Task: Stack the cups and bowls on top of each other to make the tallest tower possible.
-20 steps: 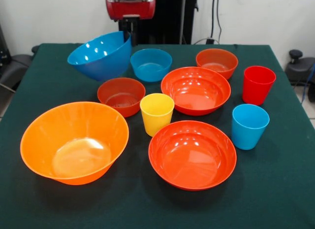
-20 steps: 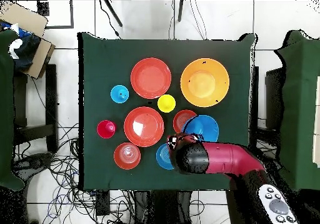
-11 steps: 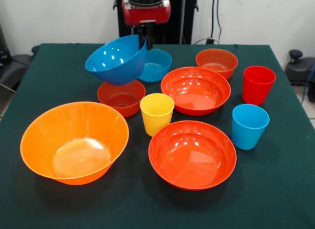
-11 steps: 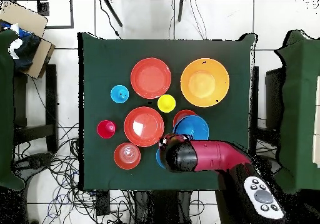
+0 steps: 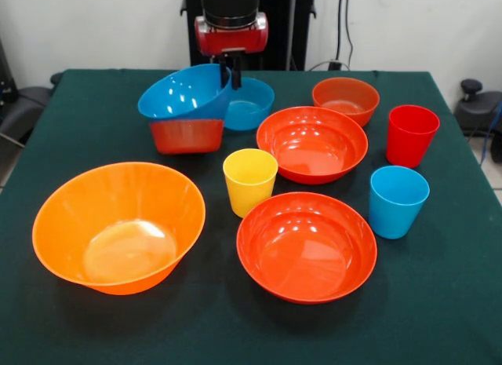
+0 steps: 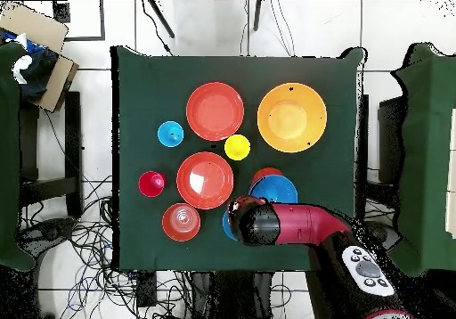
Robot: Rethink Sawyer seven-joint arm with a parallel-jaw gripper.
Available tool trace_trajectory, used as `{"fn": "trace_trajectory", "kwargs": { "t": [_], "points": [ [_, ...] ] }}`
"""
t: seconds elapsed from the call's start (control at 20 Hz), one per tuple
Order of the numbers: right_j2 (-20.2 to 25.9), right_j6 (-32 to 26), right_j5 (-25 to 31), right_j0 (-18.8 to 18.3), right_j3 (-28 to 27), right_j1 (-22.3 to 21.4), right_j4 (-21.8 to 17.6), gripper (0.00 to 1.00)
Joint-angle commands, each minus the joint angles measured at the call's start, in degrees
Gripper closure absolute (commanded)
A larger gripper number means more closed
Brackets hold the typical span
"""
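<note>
My gripper [image 5: 233,74] is shut on the far rim of the large blue bowl [image 5: 184,93], which tilts slightly. That bowl sits down in a small red-orange bowl [image 5: 187,136], of which only the outer wall shows. In the overhead view the arm [image 6: 289,224] covers the gripper, and the large blue bowl [image 6: 274,191] lies over the red-orange bowl [image 6: 263,173]. Around them stand the small blue bowl [image 5: 251,106], the huge orange bowl [image 5: 118,224], two wide red-orange bowls [image 5: 312,144] [image 5: 306,246] and another small red-orange bowl [image 5: 345,98]. The yellow cup [image 5: 249,180], light blue cup [image 5: 398,200] and red cup [image 5: 411,135] stand upright and apart.
A dark green cloth covers the table [image 5: 439,302]. The yellow cup stands close in front of the nested pair. In the overhead view, chairs [image 6: 419,155] stand at the table's sides and cables [image 6: 80,235] lie on the floor.
The gripper has carried the large blue bowl sideways and lowered it onto the small red-orange bowl, whose inside is now covered.
</note>
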Motion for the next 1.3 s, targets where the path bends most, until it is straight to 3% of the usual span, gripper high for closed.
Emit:
{"fn": "trace_trajectory", "kwargs": {
  "t": [0.05, 0.95, 1.3],
  "points": [
    [-0.8, 7.6, -4.7, 1.6, -3.9, 4.7, -0.9, 1.0],
    [1.4, 6.1, -3.0, 0.3, -3.2, 3.1, 1.1, 1.0],
    [2.4, 4.8, 4.3, 0.8, -1.4, -4.1, 3.9, 1.0]
  ]
}}
